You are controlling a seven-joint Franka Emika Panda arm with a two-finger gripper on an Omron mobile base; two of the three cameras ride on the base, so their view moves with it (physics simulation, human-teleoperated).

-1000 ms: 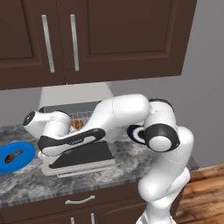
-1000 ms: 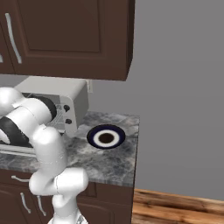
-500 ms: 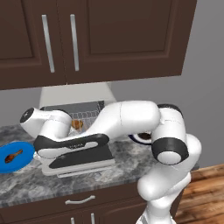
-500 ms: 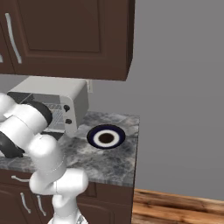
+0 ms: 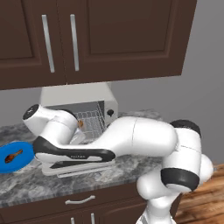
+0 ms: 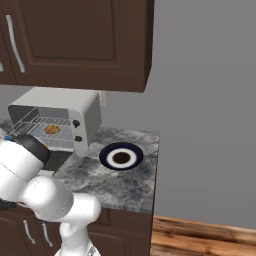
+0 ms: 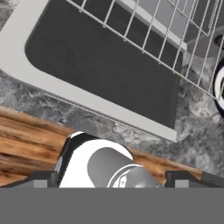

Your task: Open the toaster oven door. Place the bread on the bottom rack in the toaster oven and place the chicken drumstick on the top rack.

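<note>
The toaster oven stands on the counter with its door folded down flat. The bread lies on a wire rack inside the toaster oven, and I cannot tell which rack; it shows as an orange bit behind my arm. Left of the oven, the chicken drumstick rests on a blue plate. In the hand view my gripper hangs open above the door's dark glass, its tips wide apart with nothing between them. A wire rack reaches out over the door.
A dark plate with a white ring sits right of the oven. Dark wall cabinets hang close above it. My white arm stretches across the oven front. The counter edge runs just in front of the door.
My arm has swung forward and down in front of the oven, its elbow now larger and further right. In the right base view the oven's inside with the bread has come clear.
</note>
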